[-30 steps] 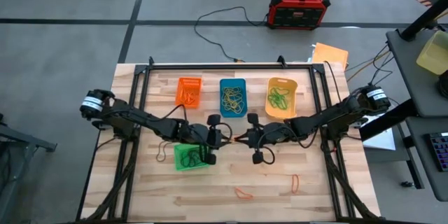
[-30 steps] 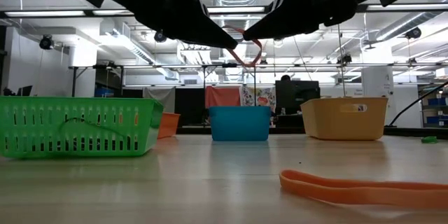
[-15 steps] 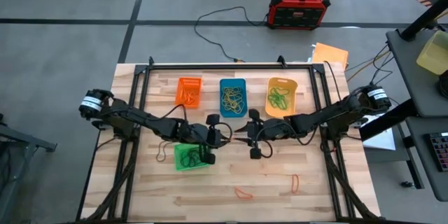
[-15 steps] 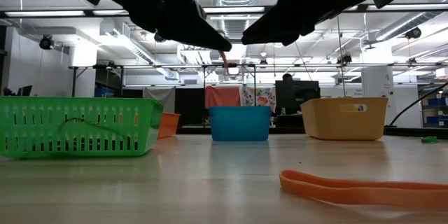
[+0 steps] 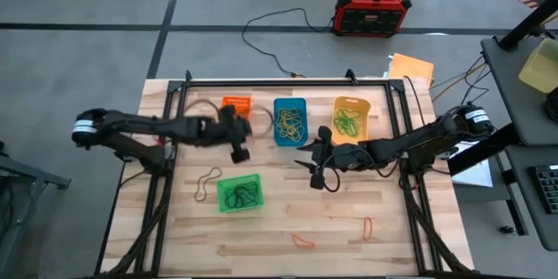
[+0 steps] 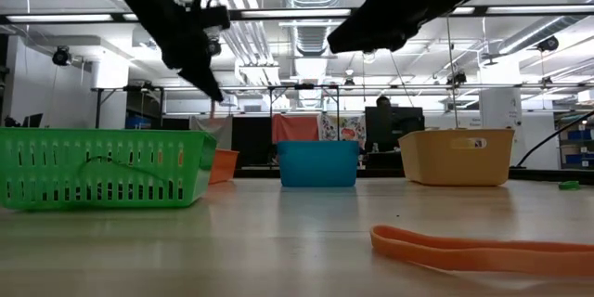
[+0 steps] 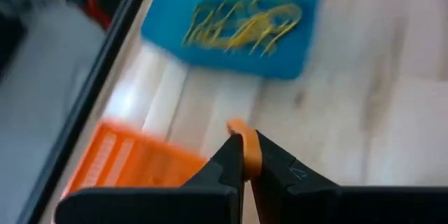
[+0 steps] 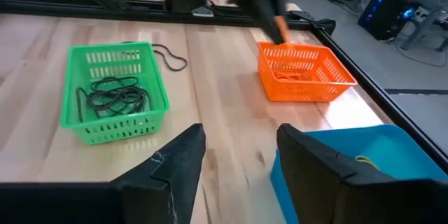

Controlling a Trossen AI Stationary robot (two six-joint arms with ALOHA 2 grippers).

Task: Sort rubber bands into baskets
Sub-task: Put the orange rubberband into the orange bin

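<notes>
Left wrist view is blurred; the left tool (image 7: 243, 155) has its fingers pinched together on an orange rubber band (image 7: 246, 143), of which only a short stub shows between the tips. In the high view the left tool (image 5: 237, 136) partly covers the orange basket (image 5: 235, 105), so that basket's contents are hard to read from above (the right wrist view shows orange bands lying inside it). The low view cuts off both arms at the top edge.

Baskets stand on the tabletop (image 5: 349, 218):
- orange basket: orange bands.
- blue basket (image 5: 289, 120): yellow bands.
- yellow-orange basket (image 5: 350, 120): green bands.
- green basket (image 5: 238, 193): dark bands.

Loose items: a dark band (image 5: 207, 183) just beside the green basket, an orange band (image 5: 303, 241) and a red band (image 5: 367, 225) near the front edge.

Held band hangs above the near edge of the orange basket. Right tool (image 5: 312, 164) sits in front of the blue basket with fingers spread apart, holding nothing.
</notes>
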